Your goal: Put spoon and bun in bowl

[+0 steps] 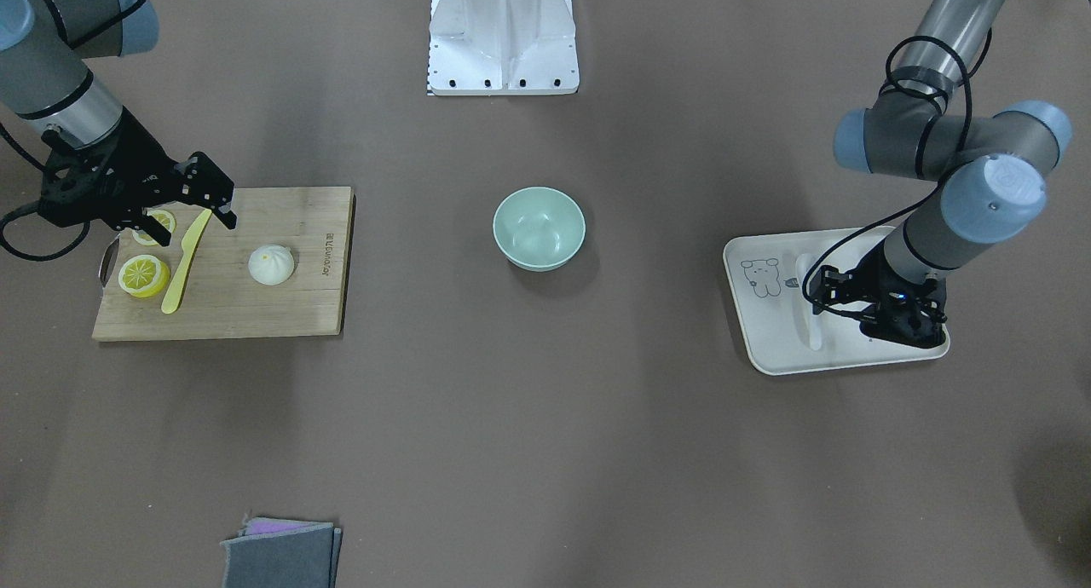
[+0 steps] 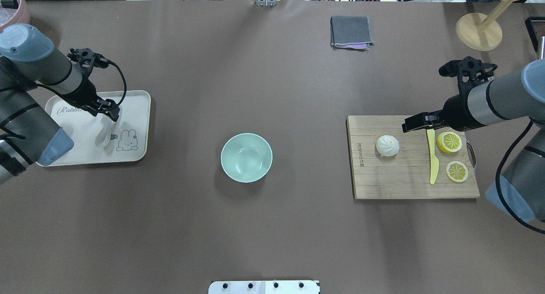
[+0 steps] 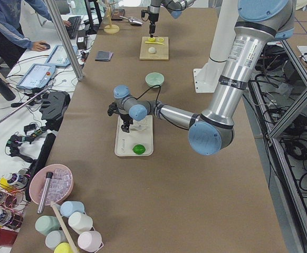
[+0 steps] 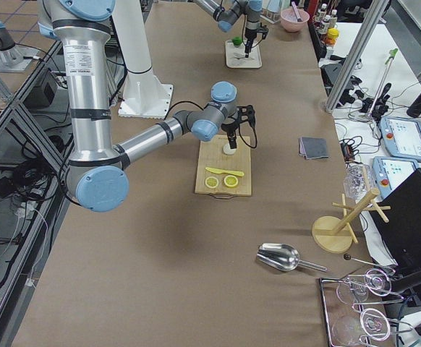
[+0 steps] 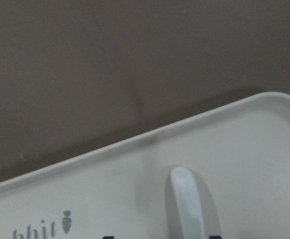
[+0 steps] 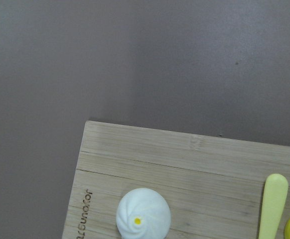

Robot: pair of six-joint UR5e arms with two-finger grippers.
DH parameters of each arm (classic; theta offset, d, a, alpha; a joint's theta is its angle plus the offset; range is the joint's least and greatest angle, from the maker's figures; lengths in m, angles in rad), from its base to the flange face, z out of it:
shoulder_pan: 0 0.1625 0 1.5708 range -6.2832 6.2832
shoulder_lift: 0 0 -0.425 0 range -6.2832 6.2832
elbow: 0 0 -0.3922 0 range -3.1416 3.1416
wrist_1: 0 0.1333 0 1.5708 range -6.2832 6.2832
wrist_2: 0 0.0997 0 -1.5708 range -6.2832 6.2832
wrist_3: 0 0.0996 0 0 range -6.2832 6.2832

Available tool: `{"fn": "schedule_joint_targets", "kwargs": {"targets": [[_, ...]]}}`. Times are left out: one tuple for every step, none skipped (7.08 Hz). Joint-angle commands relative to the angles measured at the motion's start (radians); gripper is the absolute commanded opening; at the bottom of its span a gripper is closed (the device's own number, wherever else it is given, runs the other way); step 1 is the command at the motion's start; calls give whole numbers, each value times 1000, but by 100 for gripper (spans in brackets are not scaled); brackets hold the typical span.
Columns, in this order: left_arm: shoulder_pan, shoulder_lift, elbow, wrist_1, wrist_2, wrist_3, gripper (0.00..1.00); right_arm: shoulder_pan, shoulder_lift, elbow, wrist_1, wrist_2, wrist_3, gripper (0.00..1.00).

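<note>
The white spoon [image 2: 102,135] lies on the cream tray [image 2: 136,128] at the table's left. My left gripper [image 2: 106,110] hovers over its handle. In the left wrist view the handle [image 5: 187,199] lies between two dark fingertips at the bottom edge, so the jaws stand open. The white bun [image 2: 387,145] sits on the wooden cutting board [image 2: 383,183] at the right. My right gripper [image 2: 419,123] is open and empty above the board's far edge, just beyond the bun. The mint-green bowl [image 2: 246,157] stands empty in the middle.
A yellow knife [image 2: 433,162] and two lemon slices [image 2: 449,141] lie on the board beside the bun. A folded grey cloth [image 2: 350,31] lies far across the table. A wooden stand [image 2: 479,30] is at the far right corner.
</note>
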Motion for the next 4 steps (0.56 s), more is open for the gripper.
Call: {"fn": "schedule_joint_targets", "kwargs": {"targets": [[15, 3, -5, -8, 0, -12, 17, -2, 2, 1, 0, -7, 1, 91], [14, 1, -36, 3, -14, -11, 0, 0, 3, 9, 0, -7, 5, 91], [14, 1, -68, 9, -43, -14, 0, -2, 3, 7, 0, -7, 14, 91], [11, -2, -105, 19, -61, -18, 0, -3, 8, 7, 0, -9, 15, 91]]}}
